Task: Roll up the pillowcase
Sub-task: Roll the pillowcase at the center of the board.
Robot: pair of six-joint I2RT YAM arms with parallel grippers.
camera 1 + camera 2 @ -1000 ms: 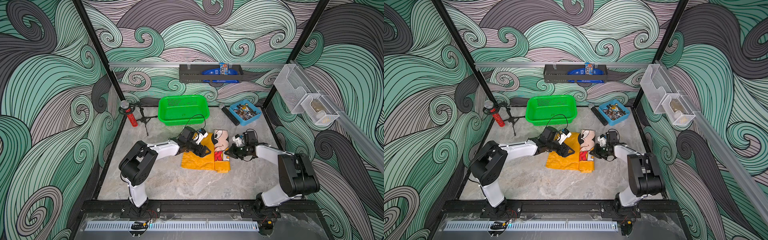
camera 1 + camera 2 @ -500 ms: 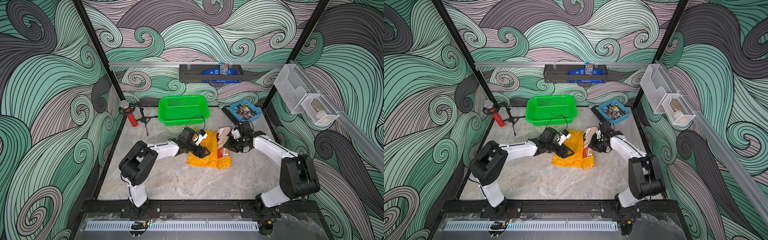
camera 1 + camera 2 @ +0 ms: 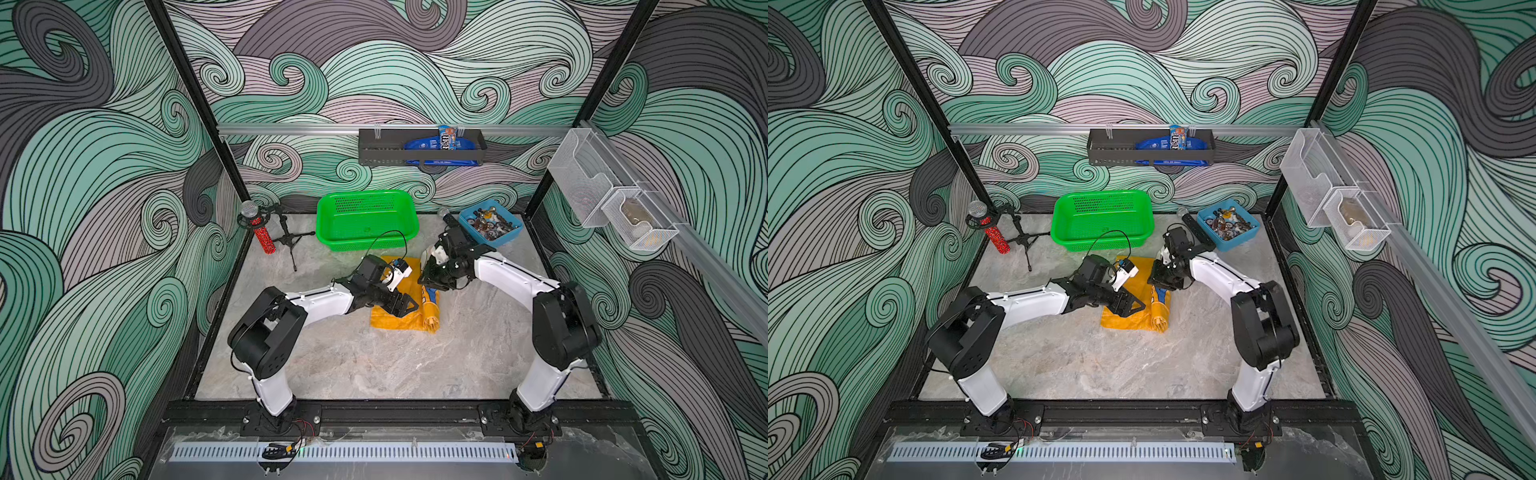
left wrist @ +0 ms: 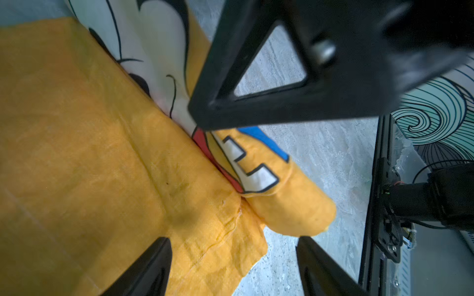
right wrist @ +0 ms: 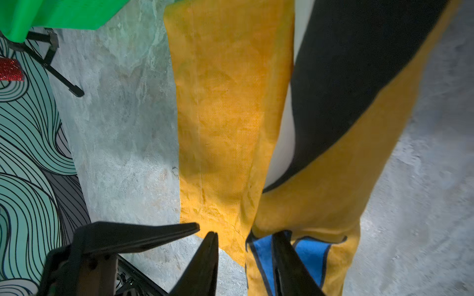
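Pillowcase (image 3: 390,321) lay on the marble table (image 3: 374,365) around the middle toward the back, just in front of the green basket (image 3: 321,224), not touching it in both top views. Partly rolled: a fat roll (image 4: 289,210) ran along its right edge with blue, red and white print showing, and the rest lay flat and yellow to the left. The left gripper (image 3: 405,306) hung low over the flat part, jaws spread wide, nothing between them but cloth underneath (image 4: 233,239). That arm and its wrist camera covered much of the cloth's middle from above, and a black cable looped up from the wrist toward the basket. The right gripper (image 3: 432,282) sat at the far end of the roll, jaws parted part-way and straddling the printed fold (image 5: 246,233), not clamped on it; contact with the cloth could not be made out. The two grippers were near each other, with one finger (image 5: 133,234) of the left showing in the right wrist view. Around: a blue tray (image 3: 505,240) of small bits at the back right, a red microphone (image 3: 264,237) on a little tripod at the back left, a black wall shelf (image 3: 382,149) with blue packets, and clear bins (image 3: 582,183) on the right wall, all well apart from the cloth.
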